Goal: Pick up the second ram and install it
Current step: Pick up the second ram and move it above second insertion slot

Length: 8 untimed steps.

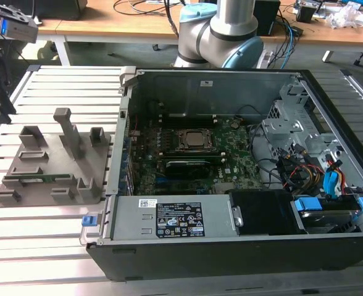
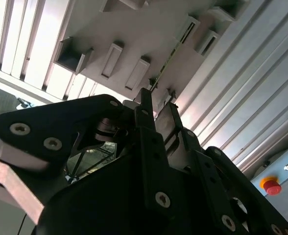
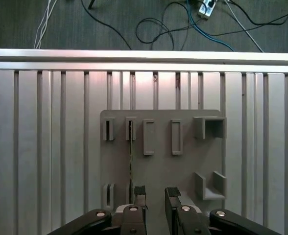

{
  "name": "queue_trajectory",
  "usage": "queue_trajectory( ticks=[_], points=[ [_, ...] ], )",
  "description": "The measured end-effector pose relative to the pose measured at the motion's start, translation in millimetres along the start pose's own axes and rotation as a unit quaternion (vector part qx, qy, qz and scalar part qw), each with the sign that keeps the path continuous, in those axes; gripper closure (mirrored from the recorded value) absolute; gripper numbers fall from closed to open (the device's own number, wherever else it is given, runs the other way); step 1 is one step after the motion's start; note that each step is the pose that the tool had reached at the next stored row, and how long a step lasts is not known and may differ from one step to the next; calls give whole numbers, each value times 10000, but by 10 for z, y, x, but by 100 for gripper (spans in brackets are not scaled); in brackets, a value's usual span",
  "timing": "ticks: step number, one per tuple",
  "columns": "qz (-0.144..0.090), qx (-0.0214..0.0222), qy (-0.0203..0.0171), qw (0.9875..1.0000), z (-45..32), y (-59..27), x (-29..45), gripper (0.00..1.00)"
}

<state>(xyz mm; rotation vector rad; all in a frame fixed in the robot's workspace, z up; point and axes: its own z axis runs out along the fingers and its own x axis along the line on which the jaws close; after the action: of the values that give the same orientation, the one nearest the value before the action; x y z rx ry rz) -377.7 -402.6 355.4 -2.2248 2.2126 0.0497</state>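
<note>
Gripper (image 3: 156, 192) is held over grey tray (image 3: 158, 166); fingers (image 3: 139, 192) are spread w/ clear gap, nothing pinched. RAM stick (image 3: 130, 156) is seated edge-on in tray slot.

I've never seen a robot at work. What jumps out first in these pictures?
The open computer case with its green motherboard dominates the exterior view. At that view's left sits a grey fixture tray holding the second ram, a slim green stick. In the first wrist view the gripper hovers above that tray, fingers open.

One ram stick (image 3: 130, 152), one tray (image 3: 183, 166), one computer (image 1: 200, 256).
</note>
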Motion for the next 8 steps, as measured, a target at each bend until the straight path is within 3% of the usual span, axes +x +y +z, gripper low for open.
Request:
queue_trajectory(
  ticks=[8],
  points=[
    [0,0,0,10000,74,-2,2,70]
  ],
)
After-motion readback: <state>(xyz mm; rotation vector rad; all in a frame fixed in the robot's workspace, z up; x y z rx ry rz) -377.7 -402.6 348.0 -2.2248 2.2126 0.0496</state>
